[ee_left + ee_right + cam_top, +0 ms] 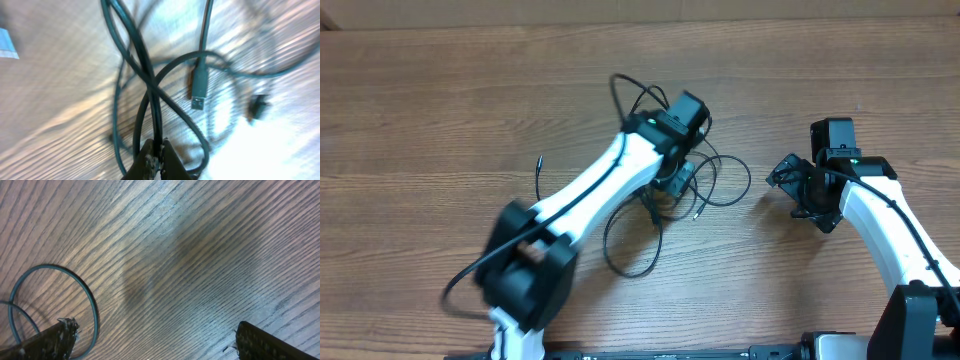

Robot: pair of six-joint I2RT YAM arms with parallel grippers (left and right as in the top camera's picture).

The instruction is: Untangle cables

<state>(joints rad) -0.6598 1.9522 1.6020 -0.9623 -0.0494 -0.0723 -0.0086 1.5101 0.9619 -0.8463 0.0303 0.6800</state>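
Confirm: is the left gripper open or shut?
Shut: the left gripper pinches a strand of the cables, fingertips together in its wrist view.

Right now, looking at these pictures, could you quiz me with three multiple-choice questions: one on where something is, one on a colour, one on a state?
1. Where do the cables lie?
A. beneath the left end effector
B. at the far corner
C. hanging off the edge

2. What colour are the cables?
A. white
B. yellow
C. black

3. The right end effector is:
A. shut on a cable
B. open and empty
C. shut on a plug

Answers:
1 A: the overhead view shows the tangle right under it.
2 C: every cord looks black from overhead.
3 B: its fingers stand wide apart with nothing between them.
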